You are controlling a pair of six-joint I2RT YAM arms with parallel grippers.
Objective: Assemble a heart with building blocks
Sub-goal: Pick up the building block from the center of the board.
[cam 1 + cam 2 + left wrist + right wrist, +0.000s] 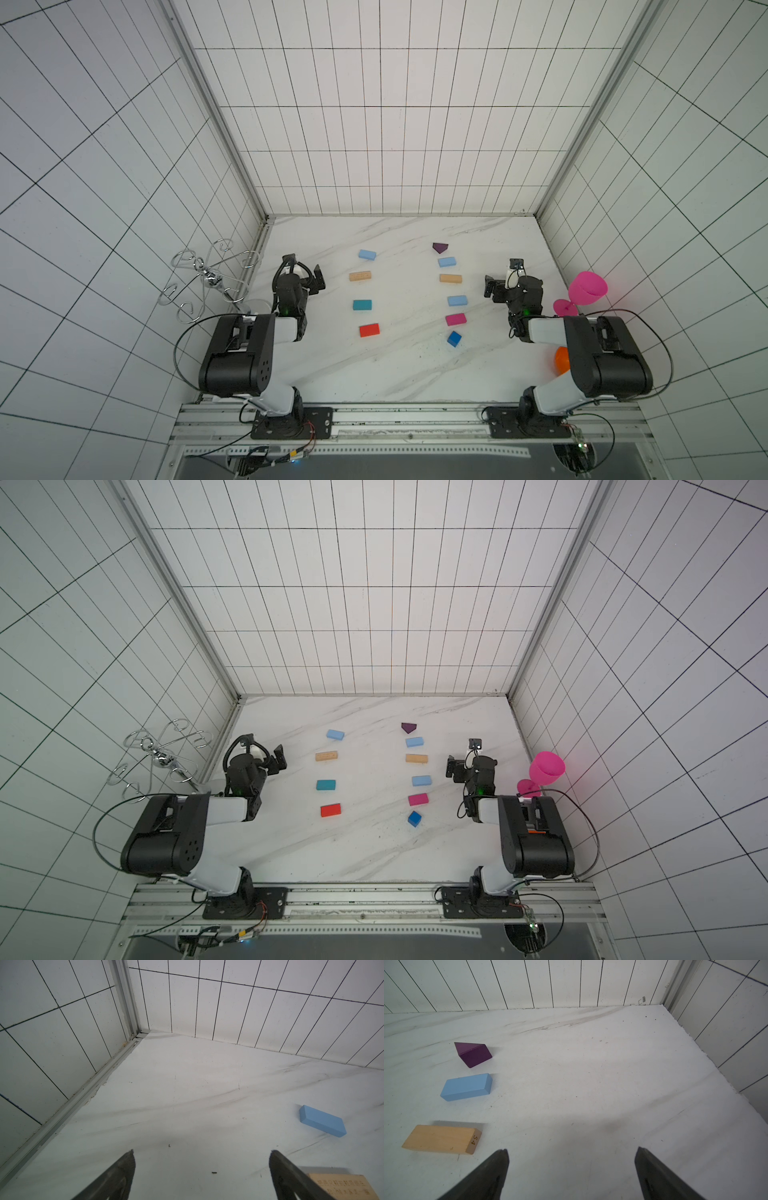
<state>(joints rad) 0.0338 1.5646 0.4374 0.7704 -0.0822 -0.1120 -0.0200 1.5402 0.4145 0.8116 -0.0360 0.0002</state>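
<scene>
The building blocks lie apart in two loose columns on the marble table (407,374); no heart shows in any view. The left column holds a light blue brick (367,254) (322,1121), a tan brick (360,276), a teal brick (362,305) and a red brick (369,330). The right column holds a purple wedge (440,247) (473,1054), a light blue brick (446,262) (466,1086), a tan brick (450,278) (441,1139), another light blue brick (457,300), a pink brick (455,319) and a blue cube (454,338). My left gripper (305,270) (202,1152) is open and empty left of the blocks. To their right, my right gripper (503,276) (572,1149) is open and empty.
A pink goblet (586,291) leans at the table's right edge behind the right arm. An orange bowl (562,359) sits partly hidden under that arm. A wire glass rack (208,278) stands at the left edge. Tiled walls close three sides.
</scene>
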